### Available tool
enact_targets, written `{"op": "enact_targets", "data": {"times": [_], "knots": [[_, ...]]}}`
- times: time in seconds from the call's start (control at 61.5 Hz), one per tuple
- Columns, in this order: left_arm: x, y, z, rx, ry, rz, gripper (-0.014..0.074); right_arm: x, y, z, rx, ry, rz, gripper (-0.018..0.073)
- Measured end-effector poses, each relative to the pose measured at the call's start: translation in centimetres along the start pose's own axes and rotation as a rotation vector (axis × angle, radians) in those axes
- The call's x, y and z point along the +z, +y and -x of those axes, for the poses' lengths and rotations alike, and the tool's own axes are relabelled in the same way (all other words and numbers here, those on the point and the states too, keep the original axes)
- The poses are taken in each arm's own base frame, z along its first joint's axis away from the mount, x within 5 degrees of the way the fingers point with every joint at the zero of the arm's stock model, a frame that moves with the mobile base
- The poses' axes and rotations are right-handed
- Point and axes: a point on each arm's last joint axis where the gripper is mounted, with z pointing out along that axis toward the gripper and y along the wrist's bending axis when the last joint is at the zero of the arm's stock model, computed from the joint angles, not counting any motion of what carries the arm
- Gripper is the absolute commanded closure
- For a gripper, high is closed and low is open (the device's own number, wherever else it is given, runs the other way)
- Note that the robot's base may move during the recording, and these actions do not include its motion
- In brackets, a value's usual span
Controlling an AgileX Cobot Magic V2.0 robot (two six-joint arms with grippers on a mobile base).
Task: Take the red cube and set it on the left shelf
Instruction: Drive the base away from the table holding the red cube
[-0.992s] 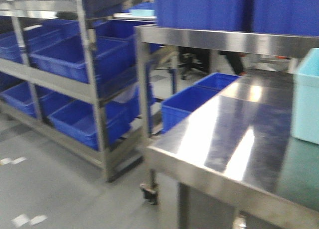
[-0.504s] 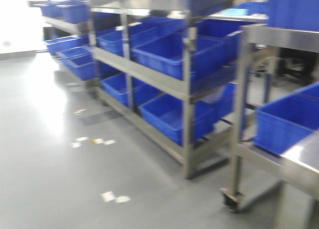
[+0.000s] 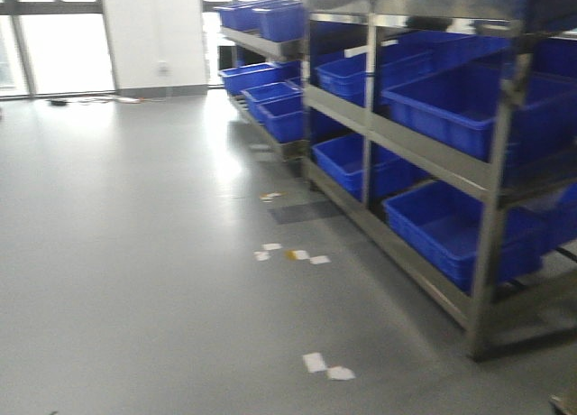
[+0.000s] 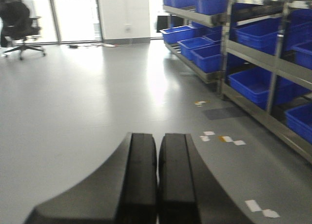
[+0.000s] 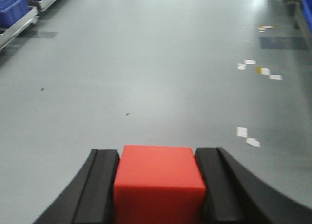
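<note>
Red cube (image 5: 158, 182), plain and matte, clamped between the two black fingers of the right tool (image 5: 158, 190). The fingers press its left and right faces, and it is carried in the air above the smooth grey floor (image 5: 146, 63), resting on nothing. The left tool (image 4: 157, 180) holds nothing; its two black pads meet along a thin seam.

Progress: the pick appears complete and the placing has not yet been made. No shelf surface lies under or close ahead of the cube. A tall steel shelving rack (image 3: 368, 144) loaded with blue plastic bins (image 3: 451, 117) runs along the right of the front view. Whether this is the target left shelf cannot be told. White scraps (image 3: 326, 368) dot the floor beside it, and bright windows (image 3: 54, 45) close the far end.

Change from the earlier frames: the front view has swung left. The stainless steel tabletop and the pale blue container on it have left the frame, the rack has slid to the right, and open floor now fills the view.
</note>
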Motion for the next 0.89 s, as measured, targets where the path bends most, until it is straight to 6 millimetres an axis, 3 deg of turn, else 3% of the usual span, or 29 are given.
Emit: {"op": "enact_targets", "data": {"times": [0.895], "knots": [[0.0, 0.0, 0.0, 0.0, 0.0, 0.0, 0.0495, 0.0, 0.0, 0.0, -0.002, 0.0, 0.0, 0.0358]]}}
